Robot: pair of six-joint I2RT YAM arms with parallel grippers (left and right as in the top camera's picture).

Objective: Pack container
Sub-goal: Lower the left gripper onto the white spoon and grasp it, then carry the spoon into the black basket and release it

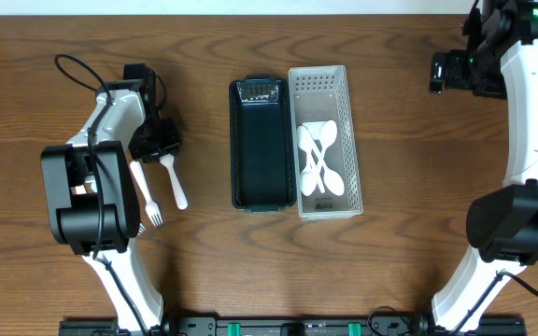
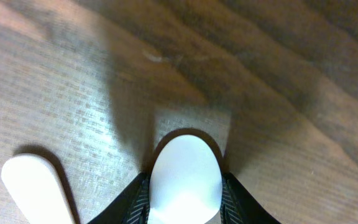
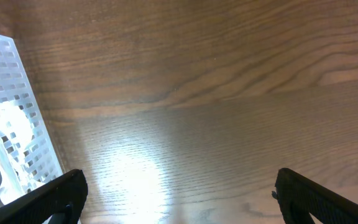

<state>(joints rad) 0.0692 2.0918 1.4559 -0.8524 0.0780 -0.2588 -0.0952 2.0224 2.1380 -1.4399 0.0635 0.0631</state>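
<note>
My left gripper [image 2: 185, 202] has its jaws against both sides of the rounded end of a white plastic utensil [image 2: 186, 177] lying on the table. In the overhead view this gripper [image 1: 160, 147] is low over the top of that utensil [image 1: 175, 184]. A white fork [image 1: 147, 197] lies just left of it, tines toward the front; its handle end [image 2: 33, 190] shows in the left wrist view. The black tray [image 1: 255, 191] stands bare at the centre. Beside it, the white perforated basket [image 1: 321, 79] holds several white spoons [image 1: 319, 163]. My right gripper [image 1: 448, 71] stands open at the far right.
The right wrist view shows bare wood between my wide-apart fingertips [image 3: 58, 193], with the white basket's wall [image 3: 11, 106] at its left edge. The left arm's black body [image 1: 87, 191] sits left of the fork.
</note>
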